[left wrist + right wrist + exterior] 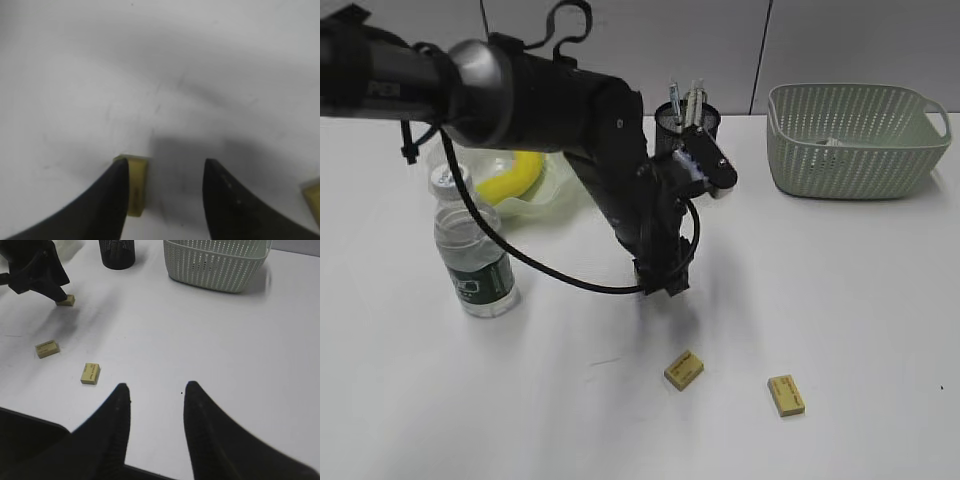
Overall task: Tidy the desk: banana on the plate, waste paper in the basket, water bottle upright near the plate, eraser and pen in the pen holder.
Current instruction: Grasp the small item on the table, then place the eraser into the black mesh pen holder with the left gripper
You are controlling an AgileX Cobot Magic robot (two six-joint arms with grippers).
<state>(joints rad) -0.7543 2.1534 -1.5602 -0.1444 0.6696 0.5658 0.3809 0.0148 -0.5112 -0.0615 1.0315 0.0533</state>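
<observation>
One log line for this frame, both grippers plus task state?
left gripper: open, at eraser, not gripped | right gripper: open, holding nothing | banana: on plate | bottle: upright

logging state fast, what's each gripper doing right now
Left gripper: open, empty, beside a small yellow rectangular eraser.
Right gripper: open, empty.

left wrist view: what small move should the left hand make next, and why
Probably shift the left hand slightly sideways toward the eraser before closing. The hand is open, but the eraser sits by one finger's inner edge, off centre in the gap, so closing now might knock it away.
</observation>
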